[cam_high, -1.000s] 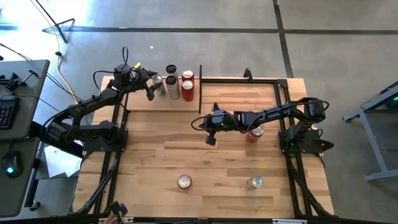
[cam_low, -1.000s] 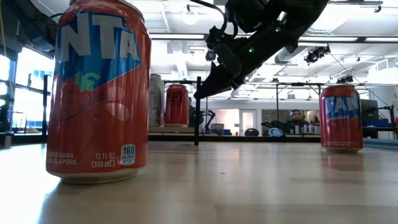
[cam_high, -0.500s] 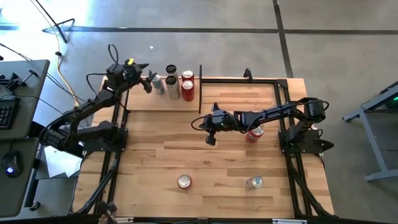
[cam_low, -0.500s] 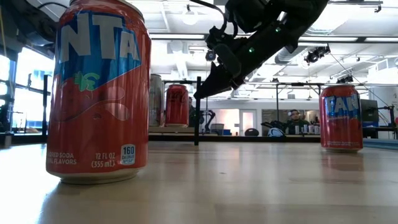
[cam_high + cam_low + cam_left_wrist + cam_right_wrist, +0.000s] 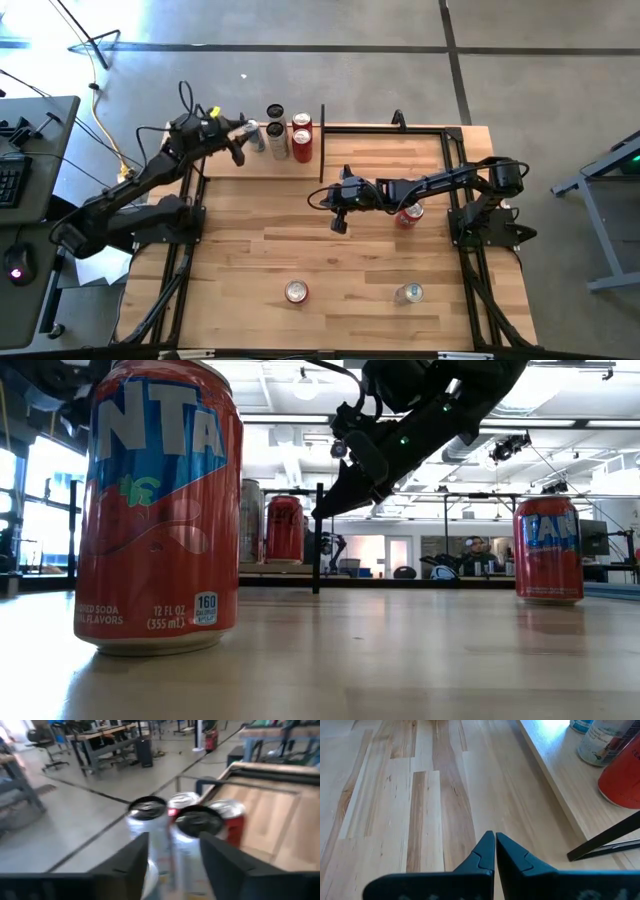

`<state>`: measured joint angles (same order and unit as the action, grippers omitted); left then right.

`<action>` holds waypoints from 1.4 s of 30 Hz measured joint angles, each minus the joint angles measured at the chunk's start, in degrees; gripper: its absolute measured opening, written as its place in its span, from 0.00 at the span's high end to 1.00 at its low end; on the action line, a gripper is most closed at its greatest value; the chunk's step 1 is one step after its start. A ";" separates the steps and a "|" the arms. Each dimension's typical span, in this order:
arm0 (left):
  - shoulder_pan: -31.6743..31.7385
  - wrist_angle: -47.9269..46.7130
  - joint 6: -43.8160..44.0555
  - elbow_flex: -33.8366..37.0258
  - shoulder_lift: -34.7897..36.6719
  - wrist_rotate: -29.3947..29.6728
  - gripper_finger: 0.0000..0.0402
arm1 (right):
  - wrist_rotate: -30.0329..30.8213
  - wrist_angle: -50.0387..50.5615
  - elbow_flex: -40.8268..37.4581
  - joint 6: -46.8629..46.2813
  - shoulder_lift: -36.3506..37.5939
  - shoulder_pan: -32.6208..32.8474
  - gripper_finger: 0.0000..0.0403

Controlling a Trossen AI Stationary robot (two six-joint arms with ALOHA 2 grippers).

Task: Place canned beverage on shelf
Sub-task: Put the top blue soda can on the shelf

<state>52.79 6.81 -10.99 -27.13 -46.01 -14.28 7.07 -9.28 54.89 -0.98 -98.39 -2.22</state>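
High view: left arm at the shelf

Left gripper has risen slightly since earlier, jaws closing, empty, just beside five cylindrical metal cans on the pale wood shelf at the tabletop's far-left edge. Right gripper unchanged mid-table, jaws clenched, empty, above slatted wooden tabletop.
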 joint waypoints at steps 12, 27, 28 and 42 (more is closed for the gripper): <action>-11.86 0.45 18.54 9.48 1.01 29.71 0.97 | 0.02 0.15 0.00 1.23 -0.02 0.00 1.00; -5.10 18.38 22.76 16.04 -3.38 31.95 1.00 | 0.02 0.23 0.00 2.50 -0.02 0.00 1.00; -4.58 19.76 22.76 16.04 -4.59 31.15 1.00 | 0.02 0.22 0.00 2.50 -0.02 0.00 1.00; 0.95 22.26 16.49 10.03 -10.73 22.53 1.00 | 0.00 0.50 0.00 2.93 -0.02 0.00 1.00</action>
<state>53.74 29.07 5.50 -17.10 -56.74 8.26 7.07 -8.78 54.89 1.96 -98.41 -2.22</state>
